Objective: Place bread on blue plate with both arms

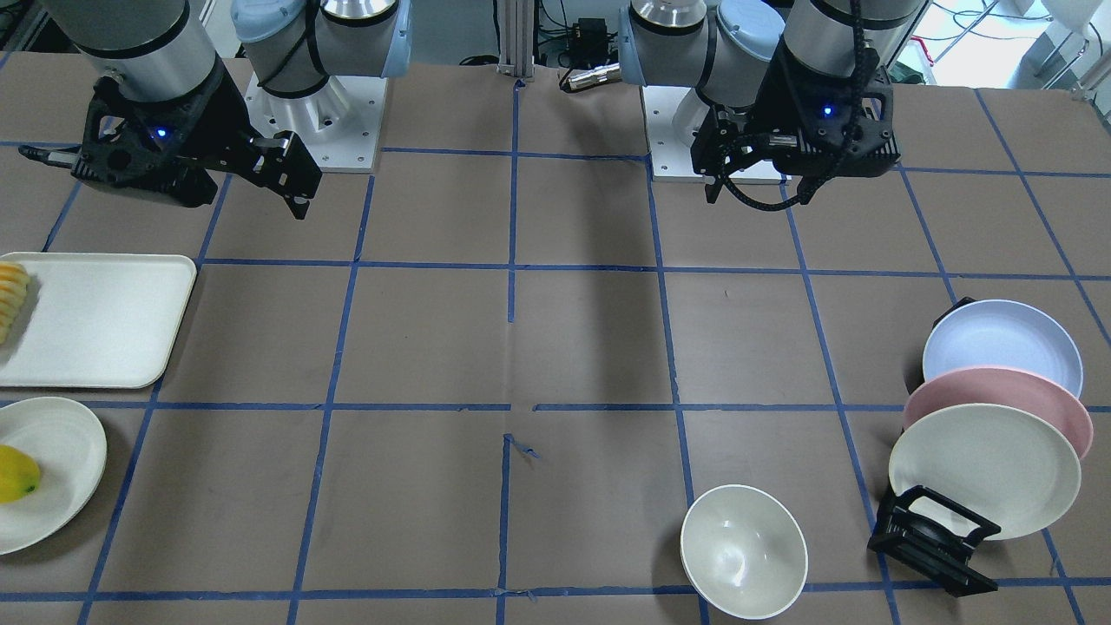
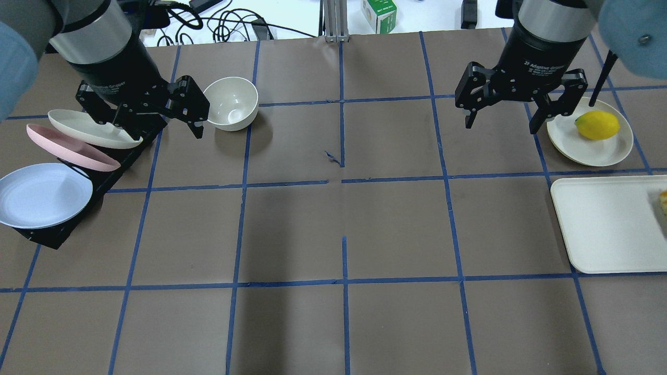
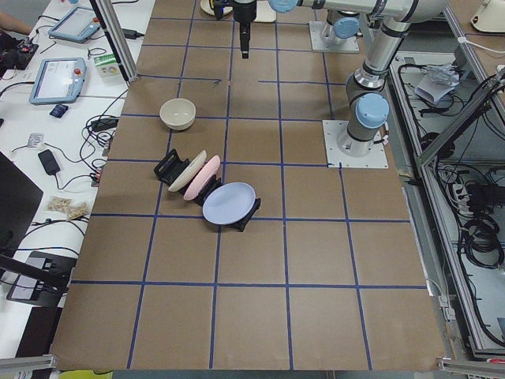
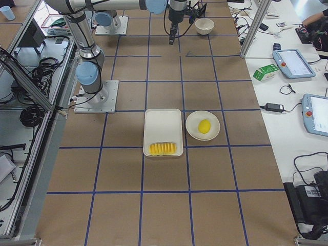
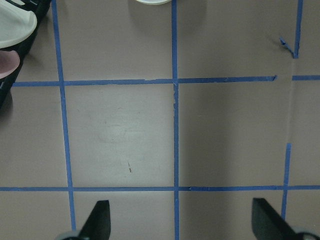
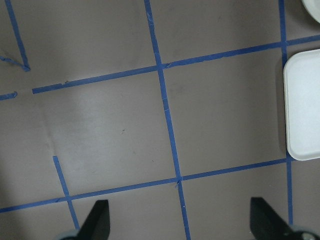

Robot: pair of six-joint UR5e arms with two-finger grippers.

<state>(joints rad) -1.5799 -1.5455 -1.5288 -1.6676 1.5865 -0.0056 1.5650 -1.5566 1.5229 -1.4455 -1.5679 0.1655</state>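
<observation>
The bread lies at one end of a white tray; only its end shows in the overhead view and the front view. The blue plate leans in a black rack at the table's other end; it also shows in the front view and the left view. My left gripper hangs open and empty above bare table. My right gripper is open and empty above bare table. Both wrist views show bare table between open fingers.
A pink plate and a cream plate stand in the same rack. A white bowl sits by the rack. A lemon lies on a small cream plate beyond the tray. Blue tape lines cross the brown table.
</observation>
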